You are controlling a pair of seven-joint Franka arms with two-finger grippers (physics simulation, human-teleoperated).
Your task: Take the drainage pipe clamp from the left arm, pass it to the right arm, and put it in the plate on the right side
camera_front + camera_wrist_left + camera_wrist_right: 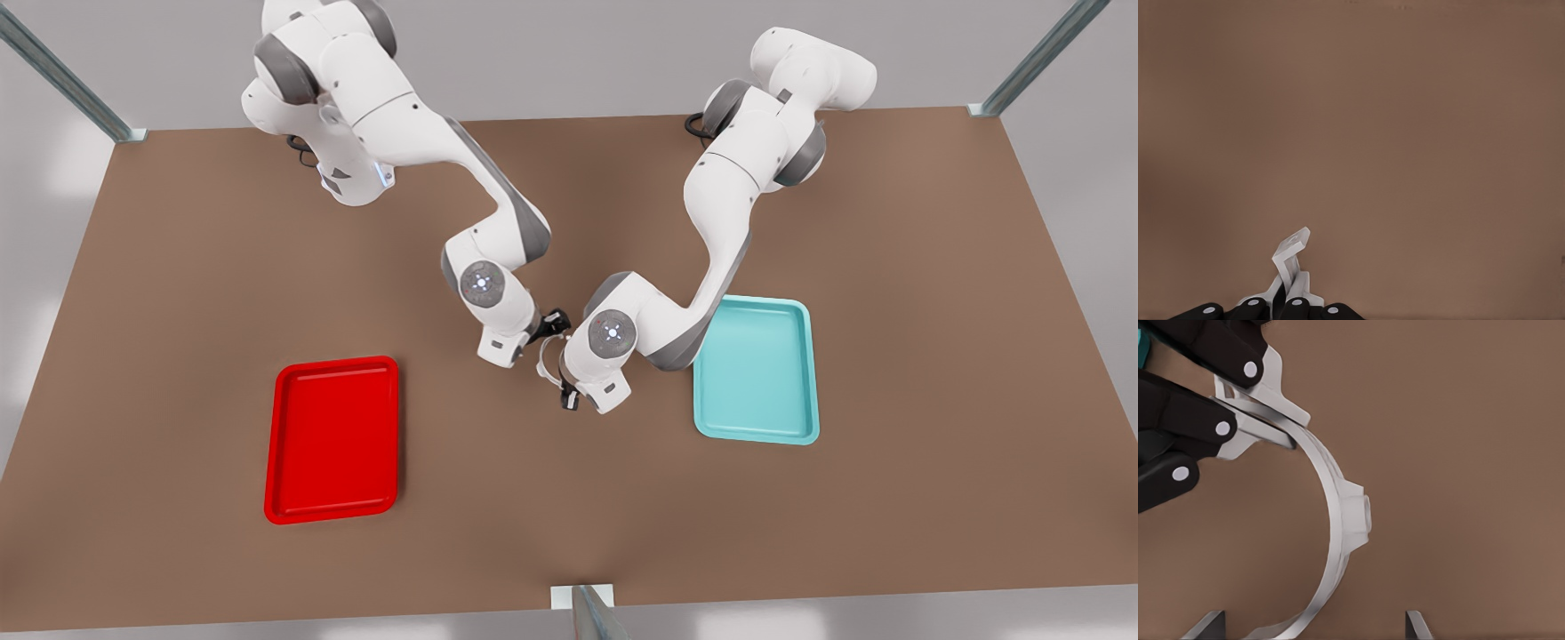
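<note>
Clamp (1338, 513): we judge it light, stiff, slippery — grip the free end.
Left end effector (1238, 420): pinched on its tab.
Right end effector (1315, 623): fingers apart.

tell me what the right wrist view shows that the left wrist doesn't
Right wrist view: the drainage pipe clamp as a full arc, the right gripper open either side of its free end, a teal tray corner. Left wrist view: one tab end poking up past the jaws holding it. Both: the clamp, the left gripper shut on it, table.
</note>
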